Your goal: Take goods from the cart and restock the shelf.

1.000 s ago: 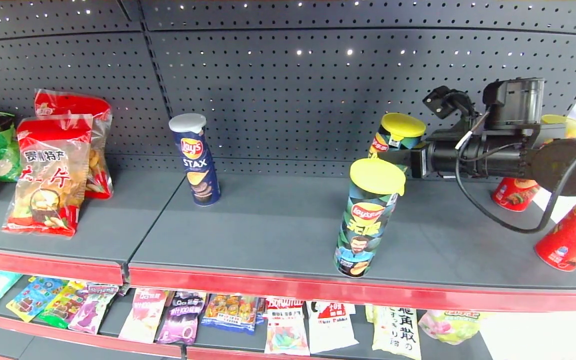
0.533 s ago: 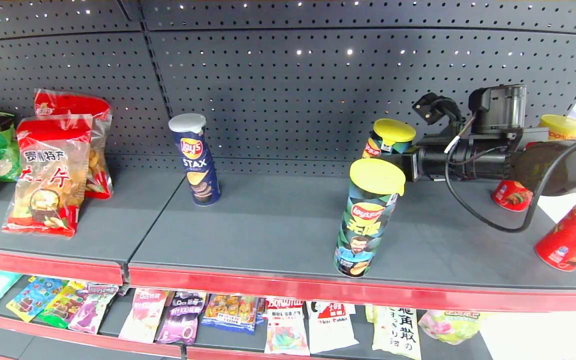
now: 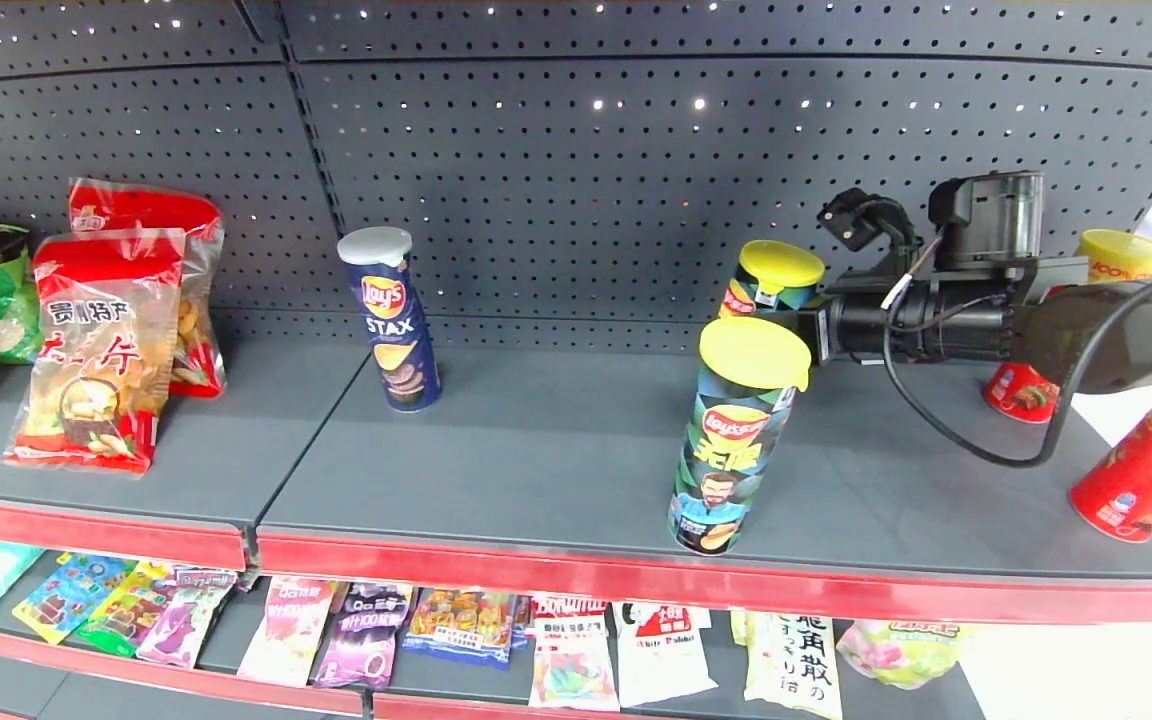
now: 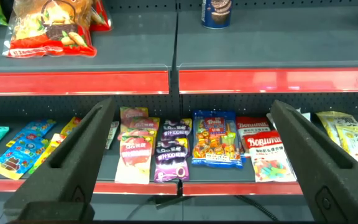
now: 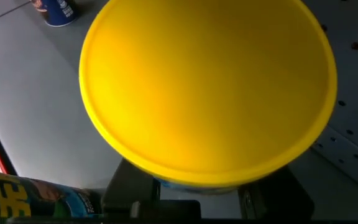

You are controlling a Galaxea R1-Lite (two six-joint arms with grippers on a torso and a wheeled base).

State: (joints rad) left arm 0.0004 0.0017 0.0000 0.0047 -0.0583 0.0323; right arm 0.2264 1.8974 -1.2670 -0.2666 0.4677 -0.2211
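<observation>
At 12 o'clock behind front can [image 3: 736,430], right gripper [image 3: 801,320] jaws pinch rear can [image 3: 776,275], slightly tilted. Level it, seat flat on shelf [image 3: 536,450], then let go. Left gripper [image 4: 191,106] jaws spread.

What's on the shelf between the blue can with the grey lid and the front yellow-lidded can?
Nothing: in the head view, only bare grey shelf runs between the blue can and the front yellow-lidded can.
</observation>
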